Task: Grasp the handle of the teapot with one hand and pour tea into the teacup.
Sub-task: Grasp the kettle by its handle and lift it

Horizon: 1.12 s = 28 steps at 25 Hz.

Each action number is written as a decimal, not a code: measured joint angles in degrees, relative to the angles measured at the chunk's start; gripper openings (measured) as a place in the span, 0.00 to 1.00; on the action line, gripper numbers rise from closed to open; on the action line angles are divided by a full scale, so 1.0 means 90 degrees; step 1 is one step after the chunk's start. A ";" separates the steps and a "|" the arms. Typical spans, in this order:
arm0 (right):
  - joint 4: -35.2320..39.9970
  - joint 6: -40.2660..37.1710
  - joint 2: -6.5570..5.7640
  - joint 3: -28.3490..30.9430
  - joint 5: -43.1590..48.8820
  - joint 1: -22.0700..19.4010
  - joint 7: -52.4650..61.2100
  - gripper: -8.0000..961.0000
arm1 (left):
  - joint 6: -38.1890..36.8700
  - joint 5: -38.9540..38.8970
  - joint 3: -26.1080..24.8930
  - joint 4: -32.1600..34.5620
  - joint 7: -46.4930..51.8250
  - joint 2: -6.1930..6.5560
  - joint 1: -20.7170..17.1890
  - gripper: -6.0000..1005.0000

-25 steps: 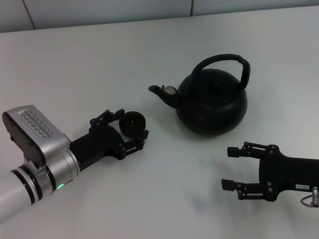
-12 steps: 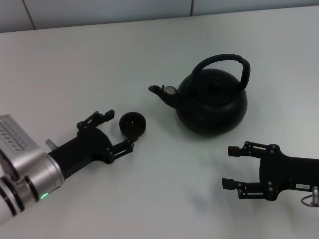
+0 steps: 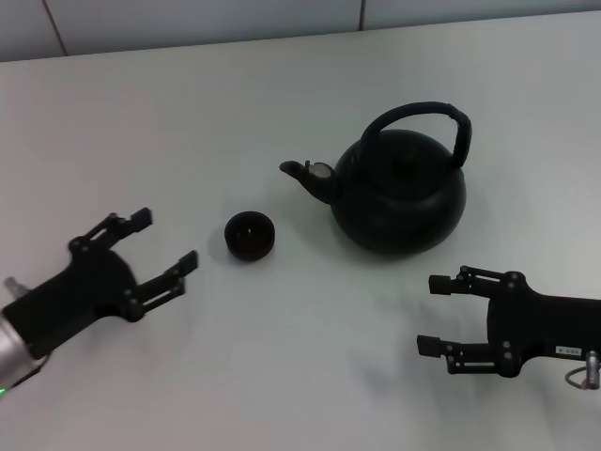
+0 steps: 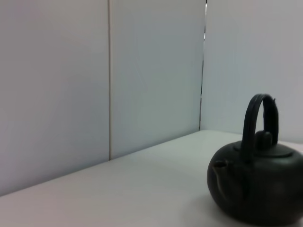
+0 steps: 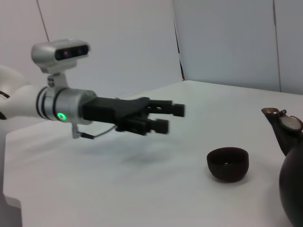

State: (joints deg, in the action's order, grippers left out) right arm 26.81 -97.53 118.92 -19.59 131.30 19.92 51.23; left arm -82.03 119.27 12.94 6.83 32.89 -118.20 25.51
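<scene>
A plain white table (image 3: 282, 376) fills nearly the whole head view. Along the top edge runs a pale wall (image 3: 188, 19), split by 2 thin dark seams, upper left and upper centre-right.

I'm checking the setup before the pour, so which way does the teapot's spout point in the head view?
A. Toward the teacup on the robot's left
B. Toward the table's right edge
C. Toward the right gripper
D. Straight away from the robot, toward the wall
A. The spout juts from the teapot on its left side, toward the teacup, with the handle arching above the lid.
</scene>
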 joint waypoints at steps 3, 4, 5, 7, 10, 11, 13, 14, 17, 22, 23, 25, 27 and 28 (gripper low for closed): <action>-0.0006 0.0017 0.0000 0.0006 -0.0002 0.0001 -0.0010 0.84 | -0.0752 -0.0001 0.0089 0.0624 0.0254 0.0012 -0.0390 0.84; -0.0006 0.0017 0.0000 0.0006 -0.0002 0.0001 -0.0010 0.84 | -0.0752 -0.0001 0.0089 0.0624 0.0254 0.0012 -0.0390 0.84; -0.0008 0.0019 0.0000 0.0007 -0.0003 -0.0001 -0.0011 0.84 | -0.0886 0.0000 0.0099 0.0740 0.0275 0.0014 -0.0473 0.84; -0.0012 0.0021 0.0000 0.0009 -0.0007 -0.0003 -0.0013 0.84 | -0.1233 -0.0001 0.0167 0.1005 0.0273 0.0017 -0.0696 0.84; -0.0024 0.0022 0.0000 0.0009 -0.0009 -0.0004 -0.0013 0.84 | -0.1483 -0.0001 0.0405 0.1290 0.0275 0.0025 -0.0887 0.84; -0.0025 0.0022 0.0000 0.0010 -0.0009 -0.0005 -0.0012 0.84 | -0.1528 0.0000 0.0541 0.1380 0.0291 0.0041 -0.0935 0.84; -0.0028 0.0022 0.0000 0.0018 -0.0010 -0.0012 -0.0011 0.84 | -0.1587 0.0000 0.0820 0.1521 0.0356 0.0103 -0.1000 0.84; -0.0028 0.0022 0.0000 0.0018 -0.0010 -0.0012 -0.0011 0.83 | -0.1587 0.0000 0.0820 0.1521 0.0356 0.0103 -0.1000 0.84; -0.0030 0.0027 0.0000 0.0038 -0.0021 -0.0034 -0.0011 0.83 | -0.1632 -0.0002 0.0884 0.1601 0.0502 0.0220 -0.1040 0.84; -0.0074 0.0094 0.0000 0.0098 -0.0030 -0.0046 -0.0016 0.83 | -0.1681 -0.0007 0.0861 0.1679 0.0602 0.0327 -0.1061 0.83; -0.0089 0.0102 0.0000 0.0099 -0.0030 -0.0046 -0.0018 0.83 | -0.1665 -0.0006 0.0872 0.1748 0.0602 0.0331 -0.1063 0.83; -0.0105 0.0105 0.0000 0.0098 -0.0030 -0.0046 -0.0021 0.83 | -0.1658 -0.0006 0.0874 0.1766 0.0603 0.0331 -0.1065 0.83; -0.0106 0.0105 0.0000 0.0097 -0.0030 -0.0046 -0.0022 0.83 | -0.1649 -0.0005 0.0874 0.1783 0.0606 0.0333 -0.1074 0.83; -0.0107 0.0105 0.0000 0.0097 -0.0030 -0.0046 -0.0022 0.83 | -0.1649 -0.0004 0.0882 0.1785 0.0607 0.0334 -0.1081 0.83</action>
State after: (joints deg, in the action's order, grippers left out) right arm 25.84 -96.58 118.92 -18.72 131.03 19.51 51.03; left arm -96.88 119.23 20.88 22.89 38.35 -115.20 15.78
